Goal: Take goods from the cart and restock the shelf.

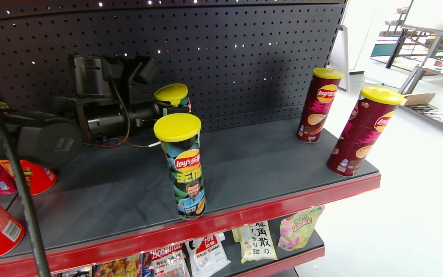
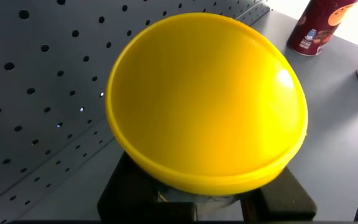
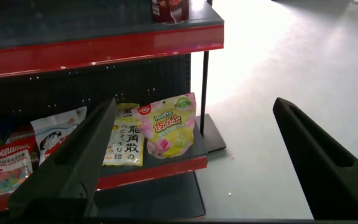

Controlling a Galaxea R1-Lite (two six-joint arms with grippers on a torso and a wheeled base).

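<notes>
My left pincer (image 1: 169,110) is pressed around a green chip can (image 1: 171,93) with a yellow lid. It holds the can tilted over the back of the shelf (image 1: 267,154), just beside the pegboard wall (image 1: 244,46). I judge this is the placing step: the can goes deep because a second green can (image 1: 185,169) already stands at the front edge of the same row. I cannot tell if the base of the held can touches the shelf. On the robot's right, a maroon can (image 1: 319,105) stands behind and another maroon can (image 1: 363,132) in front, in the same order. My right pincer (image 3: 194,124) is spread and carries nothing. It hangs low before the lower shelf (image 3: 148,171) with snack bags (image 3: 166,127), out of the way.
</notes>
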